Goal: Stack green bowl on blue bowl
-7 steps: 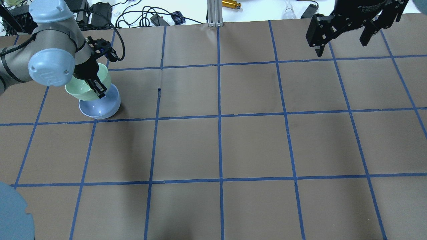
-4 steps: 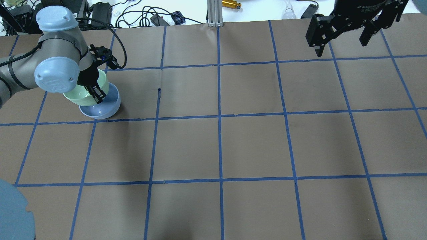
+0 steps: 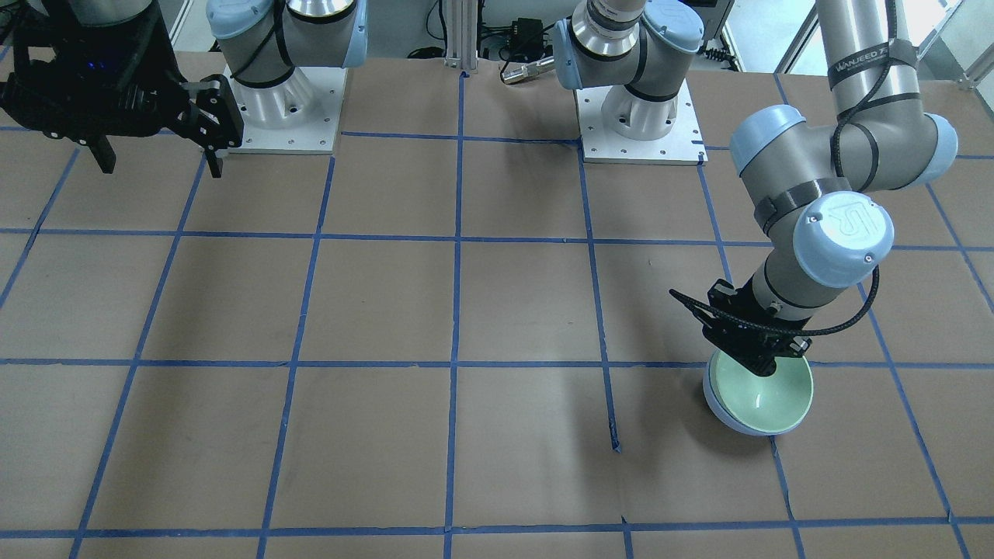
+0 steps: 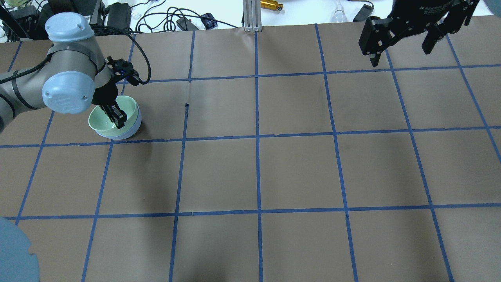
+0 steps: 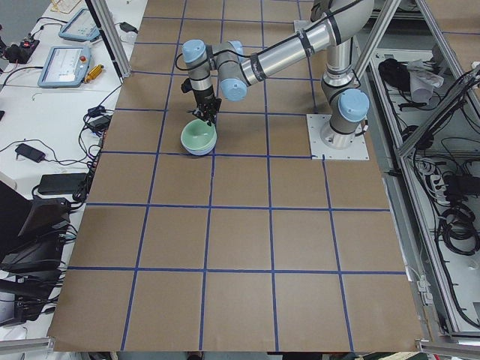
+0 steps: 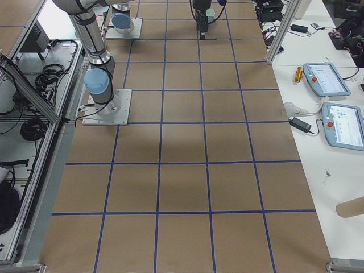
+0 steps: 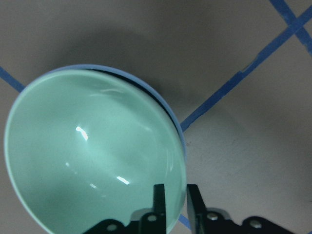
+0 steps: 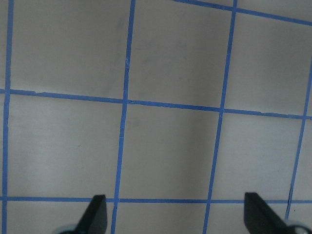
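The green bowl [image 4: 105, 119] sits nested inside the blue bowl [image 4: 132, 130] at the table's left rear, and only the blue bowl's outer wall shows around it. The pair also shows in the front-facing view, green bowl [image 3: 765, 400] in blue bowl [image 3: 716, 410]. My left gripper [image 4: 117, 117] is opening on the green bowl's rim. In the left wrist view its fingers [image 7: 159, 195] release the rim of the green bowl [image 7: 92, 156] above the blue bowl's edge [image 7: 146, 87]. My right gripper [image 4: 401, 53] is open and empty, high over the far right.
The table is brown paper with a grid of blue tape [image 4: 257, 137]. Cables and an aluminium post [image 4: 250, 15] lie beyond the far edge. The arm bases [image 3: 279, 101] stand at the robot's side. The right wrist view shows only bare grid under the open fingers [image 8: 97, 214].
My left gripper has lowered the green bowl from a tilted hold above the blue bowl down into it, where it now sits level. The right arm has not moved.
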`<action>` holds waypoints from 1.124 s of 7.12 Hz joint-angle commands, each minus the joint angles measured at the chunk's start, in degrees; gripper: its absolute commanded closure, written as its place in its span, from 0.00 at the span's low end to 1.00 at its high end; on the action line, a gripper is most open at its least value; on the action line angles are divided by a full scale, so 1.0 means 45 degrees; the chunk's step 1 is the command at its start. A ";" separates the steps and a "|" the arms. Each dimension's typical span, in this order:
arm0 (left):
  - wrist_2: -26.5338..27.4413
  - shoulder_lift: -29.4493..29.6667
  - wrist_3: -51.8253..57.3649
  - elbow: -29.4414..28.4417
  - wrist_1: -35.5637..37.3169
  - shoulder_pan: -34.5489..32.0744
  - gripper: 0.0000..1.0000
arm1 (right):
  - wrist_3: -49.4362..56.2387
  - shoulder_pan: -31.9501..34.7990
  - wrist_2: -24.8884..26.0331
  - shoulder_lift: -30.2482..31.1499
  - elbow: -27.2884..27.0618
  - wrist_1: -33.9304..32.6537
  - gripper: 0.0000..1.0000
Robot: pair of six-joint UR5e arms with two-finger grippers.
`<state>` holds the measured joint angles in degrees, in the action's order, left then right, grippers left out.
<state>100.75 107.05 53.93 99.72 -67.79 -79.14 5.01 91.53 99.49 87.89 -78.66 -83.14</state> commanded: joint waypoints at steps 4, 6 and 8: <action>-0.2111 -0.1753 -0.3724 -0.0984 -0.1956 -0.0225 0.00 | 0.0000 -0.0009 0.0000 0.0000 0.0000 0.0000 0.00; -0.2830 -0.2731 -0.6087 -0.2230 -0.4087 -0.0303 0.00 | 0.0000 -0.0009 0.0000 0.0000 0.0000 0.0000 0.00; -0.2537 -0.3513 -0.8479 -0.2959 -0.5516 -0.0925 0.00 | 0.0000 0.0011 0.0000 0.0000 0.0000 0.0000 0.00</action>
<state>87.00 93.29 21.72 87.96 -89.33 -81.80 5.01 91.52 99.49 87.89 -78.66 -83.15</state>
